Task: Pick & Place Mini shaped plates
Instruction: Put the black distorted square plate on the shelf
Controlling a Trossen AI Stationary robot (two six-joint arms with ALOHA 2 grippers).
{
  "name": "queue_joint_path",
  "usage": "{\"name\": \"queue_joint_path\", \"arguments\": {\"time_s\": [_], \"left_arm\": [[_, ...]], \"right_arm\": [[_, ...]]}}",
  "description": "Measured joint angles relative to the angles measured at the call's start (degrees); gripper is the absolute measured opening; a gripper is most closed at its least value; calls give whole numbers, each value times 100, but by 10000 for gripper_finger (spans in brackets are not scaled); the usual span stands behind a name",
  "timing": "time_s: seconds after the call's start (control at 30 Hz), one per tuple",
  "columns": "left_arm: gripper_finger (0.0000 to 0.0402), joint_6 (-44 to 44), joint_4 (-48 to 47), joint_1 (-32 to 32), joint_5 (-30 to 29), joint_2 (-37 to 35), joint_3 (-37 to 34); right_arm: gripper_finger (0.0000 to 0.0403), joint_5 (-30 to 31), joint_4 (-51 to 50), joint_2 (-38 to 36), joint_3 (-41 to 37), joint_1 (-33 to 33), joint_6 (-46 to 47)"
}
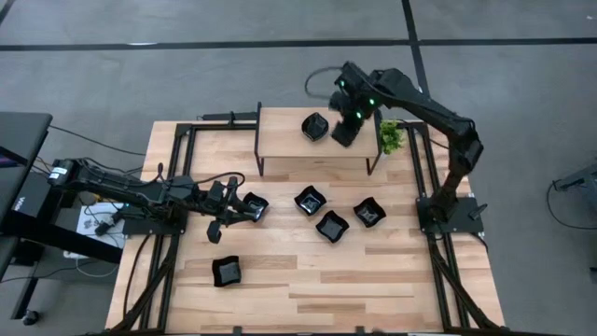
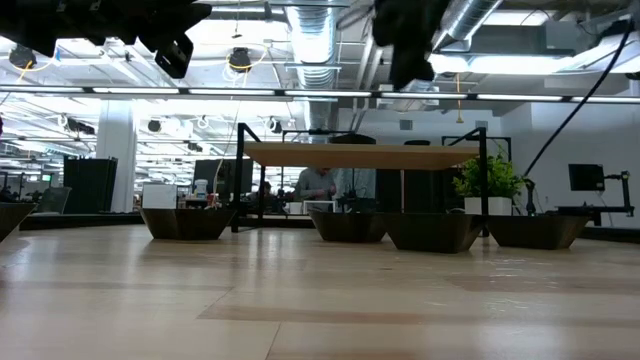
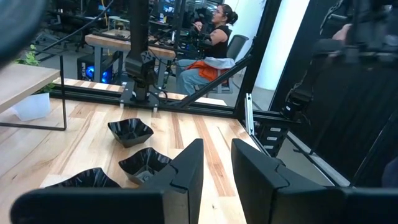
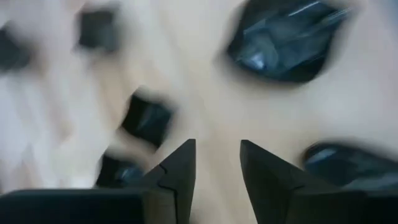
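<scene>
Right gripper (image 4: 216,163) (jaws parted) above shelf (image 1: 284,140), beside plate (image 1: 315,126).

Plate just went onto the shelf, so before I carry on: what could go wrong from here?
1. The shelf plate sits right beside the open right gripper; pulling away could nudge it.
2. The plant stands close on the gripper's other side and may get clipped.
3. The left gripper hovers at another plate.

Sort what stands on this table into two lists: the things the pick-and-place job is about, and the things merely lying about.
Belongs to the job:
- plate on the raised shelf
- plate by the left gripper
- three plates mid-table
- plate near the front edge
- raised shelf

Just lying about:
- small green plant
</scene>
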Motion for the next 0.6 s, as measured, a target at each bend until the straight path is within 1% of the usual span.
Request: {"name": "queue_joint_path", "arguments": {"time_s": [0.1,0.23,0.4,0.6], "left_arm": [[84,-1,-2,1,0,-1,0],[84,-1,-1,1,0,-1,0],[84,-9,0,1,0,1,0],[84,-48,0,1,2,1,0]], "right_arm": [[117,-7,-523,-271,-41,430,-29],[116,34,-577,-823,-661,929,432],[116,476,-462,-1724,-2090,1492,1863],[116,866,242,-2827,-3933,2027,3907]]}}
